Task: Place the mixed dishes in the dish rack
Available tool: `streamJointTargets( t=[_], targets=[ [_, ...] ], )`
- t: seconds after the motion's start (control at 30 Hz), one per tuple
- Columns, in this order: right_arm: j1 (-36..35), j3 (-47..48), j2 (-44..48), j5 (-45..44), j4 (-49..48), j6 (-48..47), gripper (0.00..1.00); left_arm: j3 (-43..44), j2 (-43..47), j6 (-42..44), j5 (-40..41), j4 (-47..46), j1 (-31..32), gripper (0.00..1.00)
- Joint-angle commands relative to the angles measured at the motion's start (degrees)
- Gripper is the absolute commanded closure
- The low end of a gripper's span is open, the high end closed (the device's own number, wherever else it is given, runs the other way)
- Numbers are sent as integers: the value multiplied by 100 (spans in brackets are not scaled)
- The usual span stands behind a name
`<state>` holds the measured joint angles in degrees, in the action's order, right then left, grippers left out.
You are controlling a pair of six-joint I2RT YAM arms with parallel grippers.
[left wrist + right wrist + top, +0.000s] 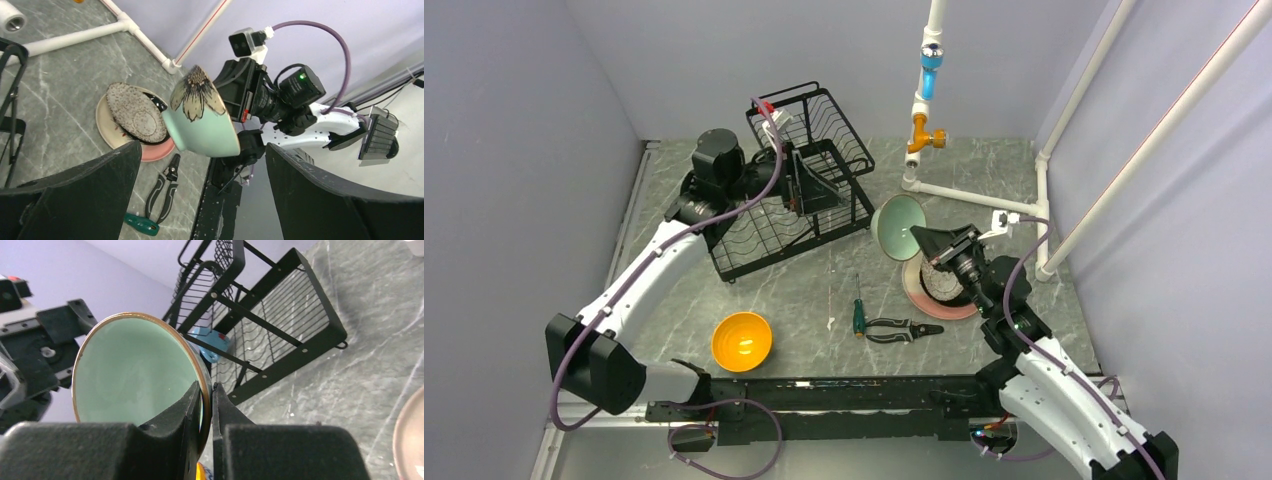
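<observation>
We are pinching the mint-green bowl (130, 375) by its thin rim in our right jaws, risking a slip. Our left jaws are standing wide apart.

2 white arms (656, 262), black joints (717, 155), purple cables (344, 50), perhaps braided.

a robot test cell, probably in a lab: lilac walls (524, 120) box in a marble-look table (824, 290), left arm (649, 270) and right arm (1054, 385) bolted at its edge, a mock tap (924, 133) on white pipe framing (969, 193).
</observation>
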<state>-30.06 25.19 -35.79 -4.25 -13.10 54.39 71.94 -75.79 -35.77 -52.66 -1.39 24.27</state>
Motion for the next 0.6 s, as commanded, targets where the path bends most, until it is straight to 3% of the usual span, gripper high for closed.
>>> streamJointTargets(
  t=[0.0, 0.17, 0.57],
  targets=[
    [626, 19, -40, 1244, -1418, 924, 100, -46, -98, -507, -330, -767, 196, 1],
    [1229, -106, -451, 1953, -2250, 1606, 100, -98, -254, -756, -474, -1001, 464, 1],
    [1310, -337, -1156, 2369, -3731, 2165, 100, -233, -400, -857, -40, -768, 749, 1]
  ],
)
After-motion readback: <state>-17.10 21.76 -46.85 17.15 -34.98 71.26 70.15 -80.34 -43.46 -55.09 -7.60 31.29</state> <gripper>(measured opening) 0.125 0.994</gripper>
